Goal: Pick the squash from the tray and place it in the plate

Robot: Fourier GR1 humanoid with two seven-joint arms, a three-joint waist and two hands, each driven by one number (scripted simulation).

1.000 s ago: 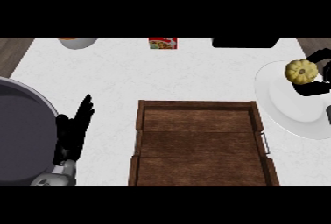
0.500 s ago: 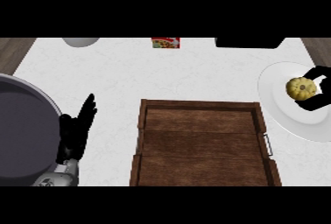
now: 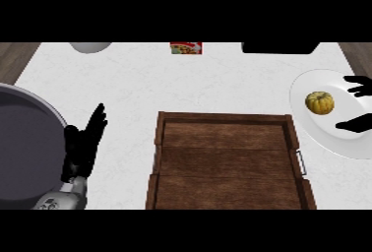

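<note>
White plate [image 3: 328, 132] holds squash [image 3: 320, 102], upright-looking.

**Squash on the plate**

The squash [image 3: 320, 103] lies on the white plate [image 3: 320, 138] at the counter's [image 3: 181, 83] right edge, right hand [image 3: 357, 104] spread to the right of it, apart. The wooden tray [image 3: 227, 165] sits centre-front; the left hand [image 3: 83, 145] rests open, left.

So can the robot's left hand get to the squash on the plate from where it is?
Probably not. The left hand rests open at the far left, and the wooden tray lies between it and the squash on the white plate. The right hand is open to the right of the squash.
</note>
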